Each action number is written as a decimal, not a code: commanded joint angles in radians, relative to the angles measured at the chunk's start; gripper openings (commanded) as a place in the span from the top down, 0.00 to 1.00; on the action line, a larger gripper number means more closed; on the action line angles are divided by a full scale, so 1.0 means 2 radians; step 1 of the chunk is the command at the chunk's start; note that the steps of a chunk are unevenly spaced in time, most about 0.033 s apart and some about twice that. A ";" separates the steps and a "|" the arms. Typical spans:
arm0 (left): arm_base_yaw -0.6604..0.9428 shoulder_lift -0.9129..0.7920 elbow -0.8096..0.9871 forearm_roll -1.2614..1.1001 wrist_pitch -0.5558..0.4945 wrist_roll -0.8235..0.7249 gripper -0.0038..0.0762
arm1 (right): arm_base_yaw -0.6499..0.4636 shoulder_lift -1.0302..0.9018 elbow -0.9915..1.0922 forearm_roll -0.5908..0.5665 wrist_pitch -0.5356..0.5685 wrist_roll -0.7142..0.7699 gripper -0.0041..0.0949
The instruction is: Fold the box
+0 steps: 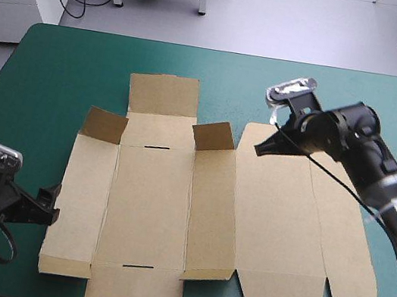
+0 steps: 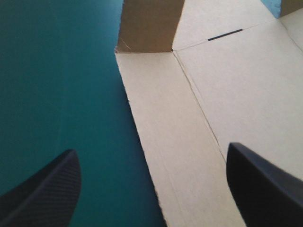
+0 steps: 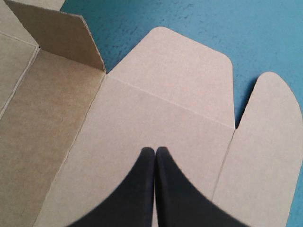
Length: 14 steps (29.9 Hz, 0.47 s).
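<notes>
the brown box (image 1: 152, 194) lies mostly flat on the worktop (image 1: 51, 69), left hand (image 2: 151, 147) spread apart at its left wall, right hand (image 3: 155, 150) pressed together over the lid panel, so lifting that wall may just drag the loose sheet sideways.

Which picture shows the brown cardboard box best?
The high view: nearly the whole flat brown cardboard box shows, flaps and all. The left wrist view shows one side panel, a raised flap and part of the middle panel; the right wrist view, mostly the rounded lid flaps.
</notes>
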 commanded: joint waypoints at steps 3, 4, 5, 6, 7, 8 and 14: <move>-0.004 0.064 -0.055 0.018 -0.011 0.000 0.23 | -0.005 -0.122 0.113 -0.002 -0.081 0.017 0.98; -0.004 0.072 -0.060 0.018 0.003 0.000 0.23 | -0.005 -0.140 0.131 -0.002 -0.083 0.021 0.98; -0.004 0.080 -0.064 0.020 0.016 -0.001 0.23 | -0.005 -0.158 0.145 -0.002 -0.084 0.024 0.98; -0.004 0.093 -0.069 0.026 0.035 -0.004 0.23 | -0.005 -0.175 0.160 -0.002 -0.085 0.024 0.98; -0.004 0.101 -0.072 0.035 0.048 -0.004 0.23 | -0.005 -0.191 0.174 -0.002 -0.087 0.024 0.98; -0.004 0.111 -0.075 0.053 0.060 -0.005 0.23 | -0.005 -0.206 0.186 -0.002 -0.088 0.024 0.98; 0.003 0.128 -0.083 0.132 0.071 -0.049 0.23 | -0.005 -0.284 0.227 -0.002 -0.095 0.023 0.98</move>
